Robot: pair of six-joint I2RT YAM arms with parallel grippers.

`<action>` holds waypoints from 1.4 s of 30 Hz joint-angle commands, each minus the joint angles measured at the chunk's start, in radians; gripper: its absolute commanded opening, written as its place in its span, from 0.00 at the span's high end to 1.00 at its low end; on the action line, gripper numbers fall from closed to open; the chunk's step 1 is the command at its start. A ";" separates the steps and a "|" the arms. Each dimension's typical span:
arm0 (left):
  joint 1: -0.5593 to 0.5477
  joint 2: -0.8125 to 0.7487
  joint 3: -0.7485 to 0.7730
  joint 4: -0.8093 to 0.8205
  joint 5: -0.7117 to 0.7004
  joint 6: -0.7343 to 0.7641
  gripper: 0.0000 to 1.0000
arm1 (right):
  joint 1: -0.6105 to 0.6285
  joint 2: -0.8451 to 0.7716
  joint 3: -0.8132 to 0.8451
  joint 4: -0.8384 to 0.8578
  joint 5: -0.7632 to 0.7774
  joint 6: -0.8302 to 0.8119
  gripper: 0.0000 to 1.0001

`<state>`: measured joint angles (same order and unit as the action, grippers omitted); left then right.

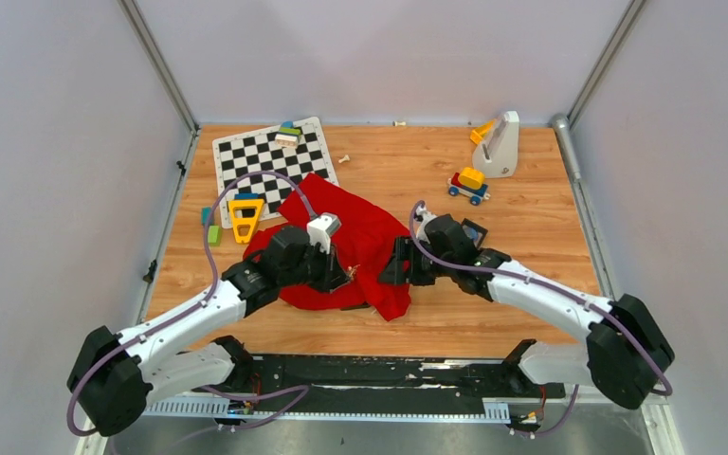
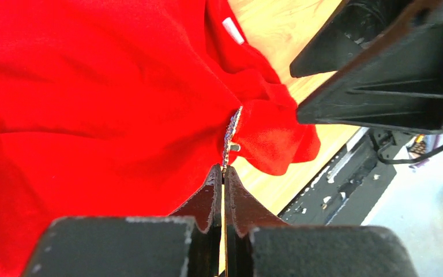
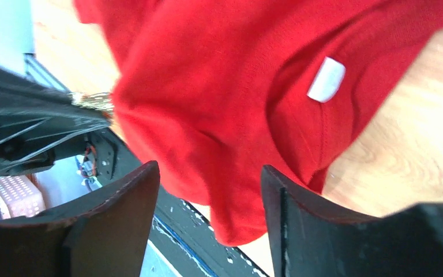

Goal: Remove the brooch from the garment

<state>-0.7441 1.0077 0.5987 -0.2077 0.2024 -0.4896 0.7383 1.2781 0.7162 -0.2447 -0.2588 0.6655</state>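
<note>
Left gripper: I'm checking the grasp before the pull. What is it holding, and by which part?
The left gripper is shut on the brooch, pinching its near end; the rest lies against the garment.

This is a robotics lab test cell. Two robot arms, one left (image 1: pixel 180 327) and one right (image 1: pixel 540 289), are bolted to a black rail (image 1: pixel 389 374) at the near edge of a wooden bench (image 1: pixel 531 246), with purple cables (image 1: pixel 210 256) looping along them. Plain pale walls (image 1: pixel 379 57) on metal posts (image 1: pixel 156 62) box the bench in. Practice props lie about: a chessboard mat (image 1: pixel 270 156), a toy car (image 1: pixel 469 185), and coloured blocks (image 1: pixel 210 227).
</note>
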 commanded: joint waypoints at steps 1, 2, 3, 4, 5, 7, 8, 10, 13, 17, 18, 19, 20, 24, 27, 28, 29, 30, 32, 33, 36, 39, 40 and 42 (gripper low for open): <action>0.047 -0.024 0.026 0.086 0.171 -0.035 1.00 | -0.004 -0.125 -0.050 0.214 -0.062 0.045 0.29; 0.060 -0.024 0.023 0.095 0.189 -0.041 1.00 | -0.004 -0.142 -0.066 0.269 -0.078 0.063 0.26; 0.067 -0.024 0.021 0.115 0.225 -0.056 1.00 | -0.004 -0.155 -0.086 0.316 -0.093 0.082 0.24; 0.078 -0.024 0.017 0.126 0.261 -0.064 1.00 | -0.004 -0.162 -0.099 0.358 -0.108 0.096 0.22; 0.083 -0.025 0.012 0.151 0.281 -0.082 1.00 | -0.004 -0.162 -0.107 0.393 -0.123 0.109 0.22; 0.099 -0.024 0.005 0.186 0.331 -0.109 1.00 | -0.004 -0.154 -0.116 0.443 -0.144 0.125 0.21; 0.107 -0.024 0.004 0.194 0.356 -0.117 1.00 | -0.005 -0.148 -0.119 0.467 -0.152 0.132 0.22; 0.113 -0.026 0.003 0.201 0.377 -0.134 1.00 | -0.005 -0.138 -0.132 0.518 -0.166 0.146 0.26; 0.117 -0.033 -0.006 0.245 0.392 -0.158 1.00 | -0.004 -0.130 -0.149 0.578 -0.164 0.169 0.32; 0.120 -0.040 -0.010 0.265 0.409 -0.173 1.00 | -0.004 -0.117 -0.167 0.651 -0.170 0.192 0.35; 0.119 -0.040 -0.012 0.267 0.413 -0.175 1.00 | -0.004 -0.112 -0.169 0.660 -0.168 0.198 0.36; 0.119 -0.040 -0.012 0.269 0.417 -0.176 1.00 | -0.004 -0.107 -0.169 0.668 -0.168 0.204 0.39; 0.120 -0.040 -0.013 0.271 0.417 -0.178 1.00 | -0.004 -0.101 -0.169 0.672 -0.171 0.206 0.43; 0.120 -0.045 -0.016 0.273 0.417 -0.179 1.00 | -0.004 -0.087 -0.173 0.702 -0.182 0.217 0.57; 0.122 -0.048 -0.017 0.274 0.418 -0.179 1.00 | -0.004 -0.083 -0.175 0.716 -0.186 0.221 0.63; 0.122 -0.049 -0.018 0.274 0.419 -0.180 1.00 | -0.004 -0.081 -0.173 0.713 -0.188 0.219 0.65; 0.123 -0.050 -0.018 0.274 0.419 -0.180 1.00 | -0.004 -0.077 -0.171 0.713 -0.192 0.219 0.66; 0.123 -0.051 -0.018 0.275 0.420 -0.179 1.00 | -0.004 -0.075 -0.170 0.712 -0.195 0.218 0.67; 0.125 -0.053 -0.018 0.275 0.421 -0.179 1.00 | -0.004 -0.070 -0.170 0.710 -0.196 0.218 0.70; 0.126 -0.054 -0.017 0.275 0.422 -0.180 1.00 | -0.004 -0.068 -0.170 0.712 -0.196 0.219 0.70; 0.126 -0.059 -0.018 0.274 0.423 -0.179 1.00 | -0.004 -0.061 -0.168 0.709 -0.200 0.217 0.73; 0.126 -0.060 -0.018 0.271 0.427 -0.172 1.00 | -0.004 -0.050 -0.165 0.706 -0.200 0.218 0.74; 0.127 -0.061 -0.018 0.270 0.429 -0.169 1.00 | -0.004 -0.046 -0.163 0.705 -0.202 0.218 0.74; 0.127 -0.064 -0.017 0.262 0.429 -0.157 1.00 | -0.004 -0.037 -0.158 0.705 -0.208 0.219 0.75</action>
<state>-0.6182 0.9756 0.5758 -0.0002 0.5869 -0.6529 0.7361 1.2217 0.5411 0.4213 -0.4461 0.8753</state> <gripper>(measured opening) 0.008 0.261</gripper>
